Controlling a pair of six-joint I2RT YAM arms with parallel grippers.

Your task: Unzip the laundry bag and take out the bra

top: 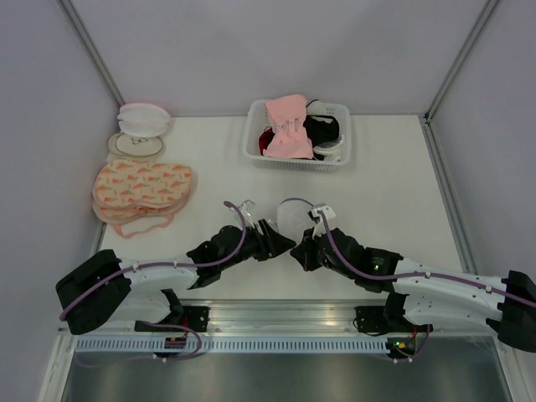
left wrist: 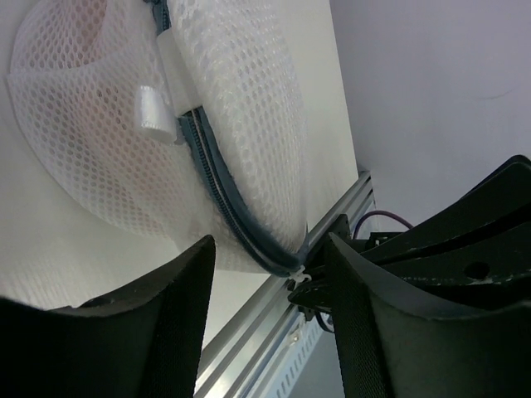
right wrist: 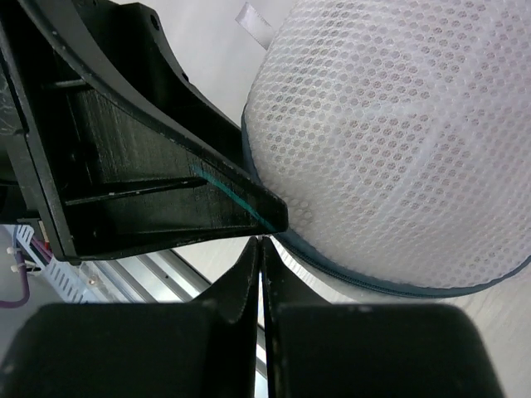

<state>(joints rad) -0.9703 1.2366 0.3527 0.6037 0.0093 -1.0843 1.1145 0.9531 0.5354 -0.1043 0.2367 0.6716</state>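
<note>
White worktop [top: 209, 167], pale grey walls [top: 251, 50] on three sides.

Round dome-shaped laundry bag of translucent white mesh [top: 293, 214] is up above the worktop at mid-depth, slightly right of centre, directly between the two arm tips. Left wrist view: bag [left wrist: 241, 99] sits far of the fingers, with its dark zipper rim [left wrist: 217, 186] curving down toward the near edge. The zipper looks shut along the stretch in view. A small white fabric tab [left wrist: 155, 112] stands out beside the rim. A faint tan tint shows through the mesh; its shape cannot be made out. Right wrist view: dome [right wrist: 398, 141] fills the right side, the zipper rim [right wrist: 365, 282] running under it.

Left pincer [top: 283, 242]: closing, its two black fingers [left wrist: 178, 315] half open with the bag's rim between their tips. In the right wrist view one of its fingers [right wrist: 166, 166] ends right at the bag's rim; contact cannot be confirmed.

Right pincer [top: 302, 251]: clenched, tips pressed together [right wrist: 260, 242] just beside the rim. Cannot tell whether any fabric is pinched.

Surroundings:
- Far, centre-right: white perforated plastic basket [top: 295, 165] holding a pink garment with a bow [top: 289, 126] and a black garment [top: 322, 127].
- Left: flat pink-orange patterned bags [top: 142, 188], stacked.
- Far left corner: white-and-pink stacked discs [top: 141, 121].
- Near edge: aluminium rail [top: 276, 314] carrying both arm bases.
</note>
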